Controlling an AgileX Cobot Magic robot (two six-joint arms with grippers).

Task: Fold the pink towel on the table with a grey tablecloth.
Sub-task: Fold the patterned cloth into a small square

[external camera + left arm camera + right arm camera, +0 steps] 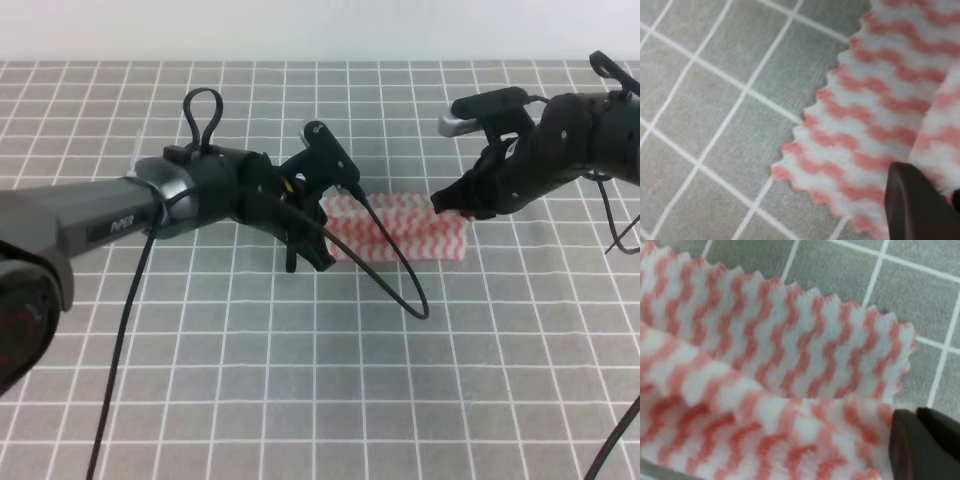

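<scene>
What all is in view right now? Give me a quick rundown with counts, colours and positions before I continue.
pink towel: one, pink-red and white zigzag stripes, lying partly folded over itself near the middle of the table, between the two grippers.
table with a grey tablecloth: one, grey with a white grid of thin lines, filling the whole high view.
cables: black, one looping from the left arm across the towel's front edge, others trailing at the left and right sides.
left gripper: one, black, at the towel's left end; the wrist view shows a dark fingertip over the cloth.
right gripper: one, black, at the towel's right end, with a fingertip against the folded layer; grip cannot be told.
</scene>
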